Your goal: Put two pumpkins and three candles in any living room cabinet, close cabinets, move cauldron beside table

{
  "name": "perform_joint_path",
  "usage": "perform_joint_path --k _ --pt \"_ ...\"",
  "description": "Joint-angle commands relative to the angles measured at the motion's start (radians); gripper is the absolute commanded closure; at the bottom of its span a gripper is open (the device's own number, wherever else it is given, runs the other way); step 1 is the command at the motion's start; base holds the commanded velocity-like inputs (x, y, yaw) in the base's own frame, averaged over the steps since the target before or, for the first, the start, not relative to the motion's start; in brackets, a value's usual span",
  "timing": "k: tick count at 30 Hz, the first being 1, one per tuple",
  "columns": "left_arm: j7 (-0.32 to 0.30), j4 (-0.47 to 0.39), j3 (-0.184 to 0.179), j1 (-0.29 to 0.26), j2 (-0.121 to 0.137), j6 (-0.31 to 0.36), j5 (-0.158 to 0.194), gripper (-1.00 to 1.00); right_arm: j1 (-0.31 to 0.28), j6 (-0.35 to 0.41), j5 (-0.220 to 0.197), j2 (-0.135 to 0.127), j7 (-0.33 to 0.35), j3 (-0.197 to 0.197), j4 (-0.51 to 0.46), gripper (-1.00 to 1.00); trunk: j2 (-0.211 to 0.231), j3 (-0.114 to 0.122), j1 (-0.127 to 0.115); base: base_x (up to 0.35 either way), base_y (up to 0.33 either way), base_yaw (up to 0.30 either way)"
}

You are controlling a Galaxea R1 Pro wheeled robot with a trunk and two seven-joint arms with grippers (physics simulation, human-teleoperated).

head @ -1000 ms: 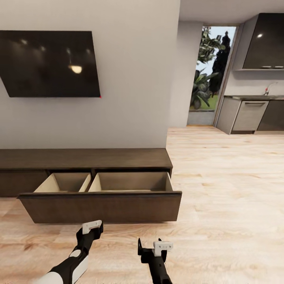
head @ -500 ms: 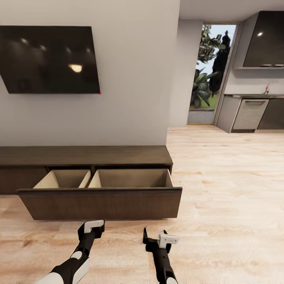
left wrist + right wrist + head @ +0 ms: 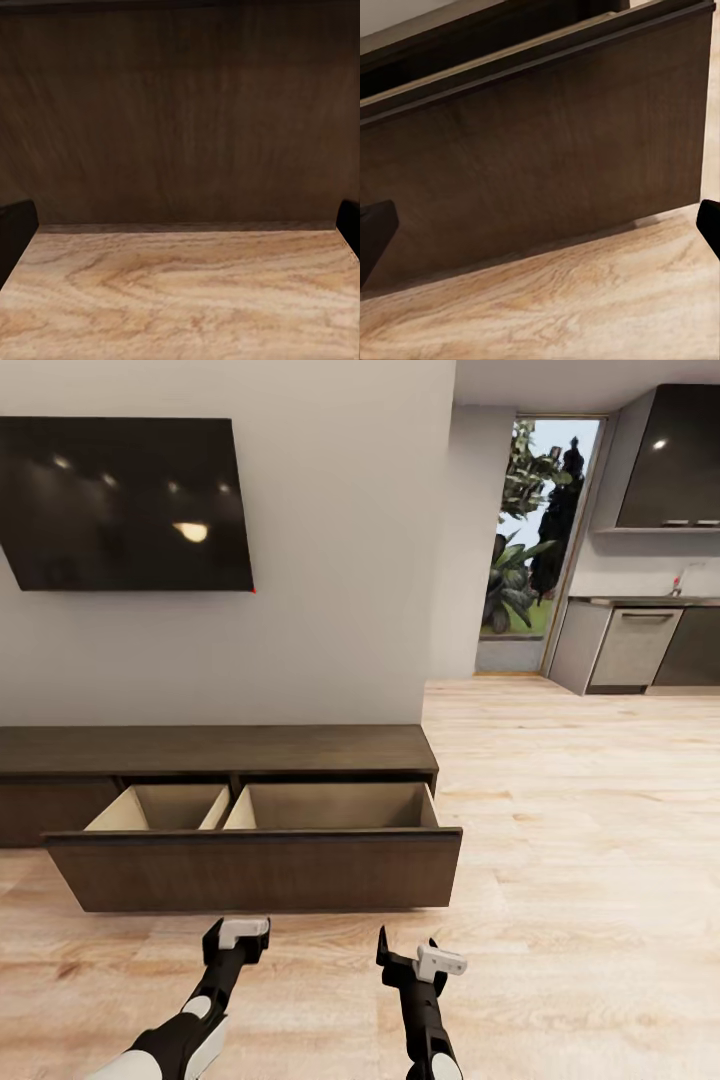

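The cabinet (image 3: pixel 215 755) stood against the wall under the television (image 3: pixel 125 503), its wide drawer (image 3: pixel 255 865) pulled out and both pale compartments empty — nothing stowed yet. Over the last second the view crept lower and the drawer front sat slightly higher in the head view. The left gripper (image 3: pixel 238 935) and right gripper (image 3: pixel 412 962) hung just short of it, fingers apart, empty. Bare wood floor (image 3: pixel 580 840) lay open to the right — ample turning room.
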Motion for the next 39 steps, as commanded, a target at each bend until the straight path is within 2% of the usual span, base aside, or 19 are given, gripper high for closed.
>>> perform_joint_path --k 1,7,20,26,32,39 --pt "0.006 -0.005 -0.007 -0.001 0.001 -0.003 0.008 -1.00 -0.001 -0.005 -0.007 -0.001 -0.005 0.005 0.000 -1.00 0.000 -0.001 0.000 0.000 0.000 0.000" --pt "0.007 -0.004 -0.007 -0.001 0.001 -0.003 0.006 -1.00 -0.001 0.000 -0.007 -0.001 -0.005 0.005 0.003 -1.00 0.000 -0.001 0.000 0.032 0.000 0.000" --pt "0.007 -0.002 -0.006 -0.001 0.003 -0.002 0.004 -1.00 -0.001 0.002 -0.008 -0.001 -0.006 0.005 0.006 -1.00 0.000 -0.001 0.000 0.291 0.000 0.000" --pt "0.007 -0.003 -0.006 -0.001 0.003 -0.002 0.006 -1.00 -0.001 0.003 -0.009 -0.001 -0.005 0.005 0.006 -1.00 0.000 -0.001 0.000 0.119 0.000 0.000" --pt "0.007 -0.003 -0.005 -0.001 0.002 -0.001 0.012 -1.00 -0.001 0.057 -0.009 -0.001 -0.004 0.004 0.006 -1.00 0.000 -0.001 0.000 0.009 0.000 0.000" --pt "0.007 -0.004 -0.004 -0.001 0.001 -0.001 0.013 -1.00 -0.001 0.064 -0.009 -0.001 -0.003 0.004 0.006 -1.00 -0.009 -0.027 0.006 0.000 0.000 0.000"
